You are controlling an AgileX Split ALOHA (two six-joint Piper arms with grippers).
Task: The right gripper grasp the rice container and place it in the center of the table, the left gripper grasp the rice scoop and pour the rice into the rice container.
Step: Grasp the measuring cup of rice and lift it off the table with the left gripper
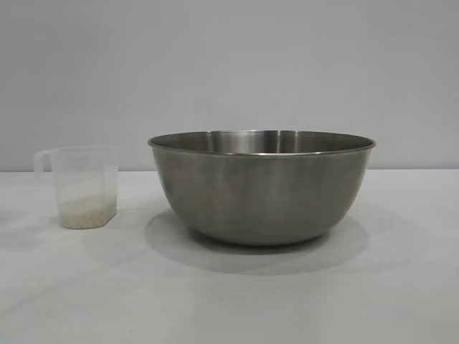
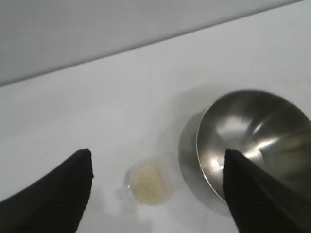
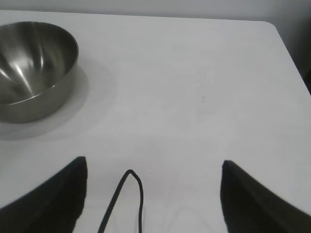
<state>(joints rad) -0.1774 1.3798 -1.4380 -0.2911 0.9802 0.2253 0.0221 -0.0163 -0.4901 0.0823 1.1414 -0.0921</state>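
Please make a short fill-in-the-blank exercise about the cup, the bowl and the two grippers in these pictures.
1. The rice lies at the bottom of the rice ____.
2. In the exterior view, the rice scoop stands to the ____ of the rice container.
3. The jaws of the left gripper and the right gripper are both ____ and hold nothing.
4. The rice container stands upright on the ____.

Missing words: scoop; left; open; table

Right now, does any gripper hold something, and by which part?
Nothing is held. The left gripper and right gripper are open and empty; the rice scoop stands alone.
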